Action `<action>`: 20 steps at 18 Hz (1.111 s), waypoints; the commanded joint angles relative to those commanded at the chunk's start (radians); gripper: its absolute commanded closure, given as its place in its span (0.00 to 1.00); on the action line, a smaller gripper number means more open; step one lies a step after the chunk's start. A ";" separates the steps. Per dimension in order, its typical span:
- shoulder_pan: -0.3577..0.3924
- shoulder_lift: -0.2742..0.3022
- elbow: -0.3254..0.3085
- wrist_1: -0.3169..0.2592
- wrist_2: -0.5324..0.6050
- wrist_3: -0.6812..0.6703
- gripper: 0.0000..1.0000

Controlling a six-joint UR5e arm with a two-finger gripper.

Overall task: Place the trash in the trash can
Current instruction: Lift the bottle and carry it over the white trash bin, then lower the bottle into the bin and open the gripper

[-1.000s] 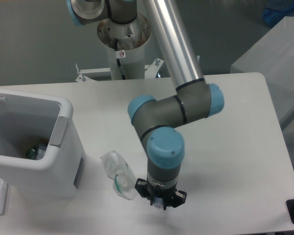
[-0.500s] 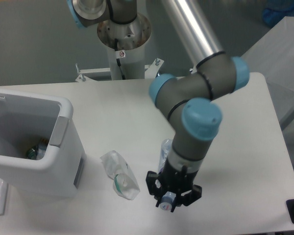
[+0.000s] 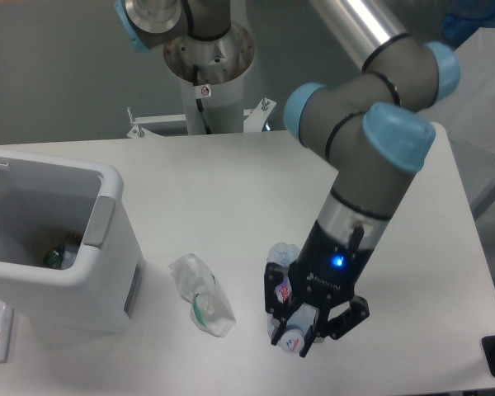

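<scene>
1. The two-finger gripper (image 3: 301,328) hangs high over the white counter (image 3: 231,190), its dark fingers (image 3: 274,290) spread on either side of the clear crushed plastic water bottle with a blue-and-red label (image 3: 284,290). The fingers look part-open around the bottle's cap end, and they hold it up off the counter. A grip this near the cap could let the long body swing or slip out on the carry.

2. The bottle is crushed and glossy, so its walls will likely buckle under pressure. If the fingers close harder on a dented flank, the bottle may squirt sideways out of the grip.

3. The crumpled clear plastic wrapper with a green piece inside (image 3: 201,296) lies on the counter between the bottle and the boxy white plastic bin with rounded corners (image 3: 54,272), apart from both. A low carry toward the bin could drag the bottle's tail through the wrapper and push it away.

4. The bin stands well to the left, with a tall wall and a grey panel (image 3: 98,221) on the near side. A carry that stays too low risks knocking the rim or shoving the bin.

5. Some items already lie in the bin's bottom; a release short of the opening would drop the bottle back onto the counter.
</scene>
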 joint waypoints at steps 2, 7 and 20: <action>-0.003 0.037 0.000 0.000 -0.061 -0.040 0.71; -0.020 0.103 -0.003 0.000 -0.215 -0.064 0.70; -0.210 0.175 -0.011 0.023 -0.284 -0.083 0.66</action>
